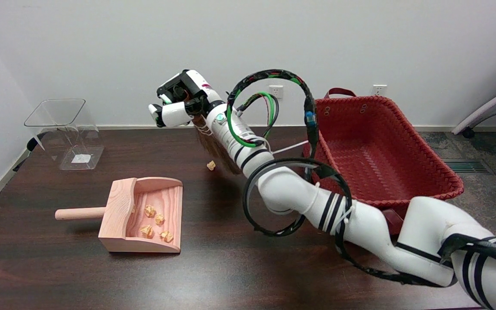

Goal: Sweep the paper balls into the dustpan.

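Fingers point(175, 114) curled round a brush point(218, 150) held over one stray paper ball point(211, 165).
Four balls already lay in the dustpan point(119, 206); the stray near the table's point(230, 267) far edge needed sweeping leftward.

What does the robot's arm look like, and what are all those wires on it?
The right arm is made of shiny white rounded sections with thin black stripes. Black wrapped cables loop around it, with green cables near the wrist. The right hand is black and white.
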Robot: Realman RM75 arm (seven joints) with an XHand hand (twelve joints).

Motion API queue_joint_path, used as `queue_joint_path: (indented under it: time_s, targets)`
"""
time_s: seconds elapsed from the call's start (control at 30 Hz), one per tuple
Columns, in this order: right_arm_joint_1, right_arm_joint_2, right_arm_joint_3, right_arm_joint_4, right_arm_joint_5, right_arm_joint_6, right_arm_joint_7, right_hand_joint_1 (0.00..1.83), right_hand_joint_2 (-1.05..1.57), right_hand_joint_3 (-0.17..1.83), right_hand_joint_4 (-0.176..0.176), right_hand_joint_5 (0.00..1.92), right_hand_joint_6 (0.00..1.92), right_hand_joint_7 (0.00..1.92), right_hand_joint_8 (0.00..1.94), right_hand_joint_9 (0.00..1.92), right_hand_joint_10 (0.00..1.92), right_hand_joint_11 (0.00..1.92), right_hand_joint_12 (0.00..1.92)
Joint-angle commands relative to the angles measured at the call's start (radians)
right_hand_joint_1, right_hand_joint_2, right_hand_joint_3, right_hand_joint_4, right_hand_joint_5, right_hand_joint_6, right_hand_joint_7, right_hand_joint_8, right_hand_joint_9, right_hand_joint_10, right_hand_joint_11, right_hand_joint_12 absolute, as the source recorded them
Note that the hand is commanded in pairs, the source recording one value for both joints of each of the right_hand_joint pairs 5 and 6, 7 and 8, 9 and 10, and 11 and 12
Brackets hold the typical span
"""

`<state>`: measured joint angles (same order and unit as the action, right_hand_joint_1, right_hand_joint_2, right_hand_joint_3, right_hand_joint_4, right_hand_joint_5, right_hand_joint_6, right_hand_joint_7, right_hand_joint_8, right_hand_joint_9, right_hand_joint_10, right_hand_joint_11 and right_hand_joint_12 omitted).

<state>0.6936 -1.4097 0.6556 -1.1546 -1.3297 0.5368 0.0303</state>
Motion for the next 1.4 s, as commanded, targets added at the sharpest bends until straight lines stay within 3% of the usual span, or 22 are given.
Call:
queue_joint_path:
  time_s: [0.03,0.3,0.6,0.9,1.4]
  targets:
    - [0.103,0.1,-0.07,0.131,-0.214,-0.073,0.153,1.36,0.47,1.15,0.0,1.92,1.92,1.92,1.92,1.92,1.92,1.92,1.92]
    - [0.088,0.089,-0.07,0.168,-0.223,-0.059,0.177,1.34,0.49,1.16,0.0,1.92,1.92,1.92,1.92,1.92,1.92,1.92,1.92]
    - [0.061,0.066,-0.067,0.194,-0.219,-0.057,0.334,1.33,0.47,1.17,0.0,1.92,1.92,1.92,1.92,1.92,1.92,1.92,1.92]
    - [0.056,0.05,-0.08,0.193,-0.119,-0.106,0.403,1.34,0.39,1.22,0.0,1.92,1.92,1.92,1.92,1.92,1.92,1.92,1.92]
    - [0.018,0.008,-0.071,0.179,-0.06,-0.131,0.425,1.36,0.31,1.29,0.0,1.92,1.92,1.92,1.92,1.92,1.92,1.92,1.92]
